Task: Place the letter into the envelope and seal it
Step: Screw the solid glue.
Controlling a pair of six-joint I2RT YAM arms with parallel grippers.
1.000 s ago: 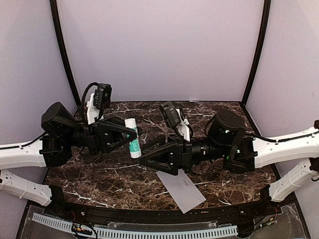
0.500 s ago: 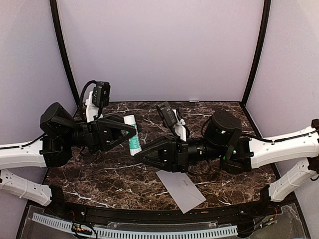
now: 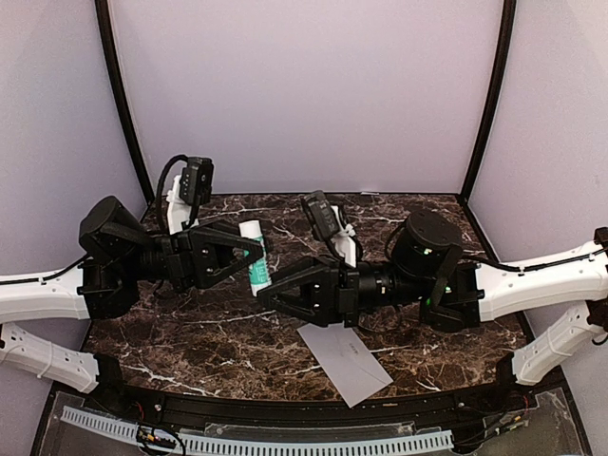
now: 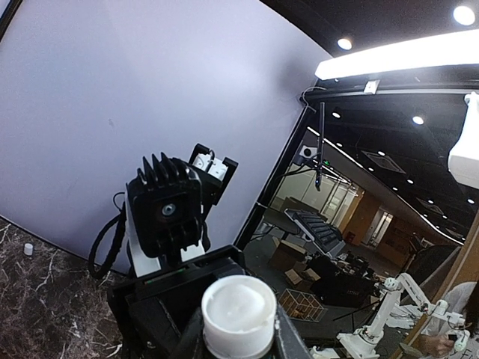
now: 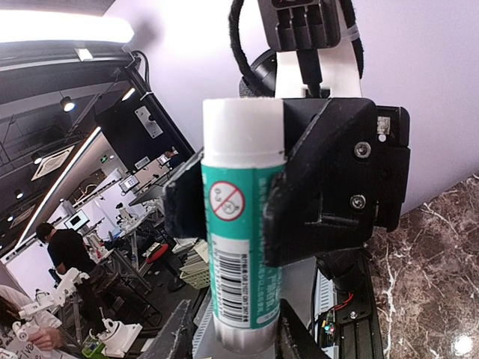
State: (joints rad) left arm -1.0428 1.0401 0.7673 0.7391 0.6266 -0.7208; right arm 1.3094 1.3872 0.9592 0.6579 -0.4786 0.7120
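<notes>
Clamps glue stick [image 3: 256, 275] mid-body in left fingers [image 5: 322, 179], above desk [image 3: 190, 332]. Brackets its lower end narrowly with right fingers [image 5: 178, 333]; contact likely, grip impossible to tell. Shows envelope [image 3: 350, 366] flat near desk's front edge; letter unseen, perhaps inside.

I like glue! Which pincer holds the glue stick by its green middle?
The left pincer: it clamps the glue stick's green middle. The right pincer only flanks one white end.

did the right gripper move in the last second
Yes. The right gripper has shifted up and left in the top view, away from the grey envelope and closer to the glue stick.
</notes>
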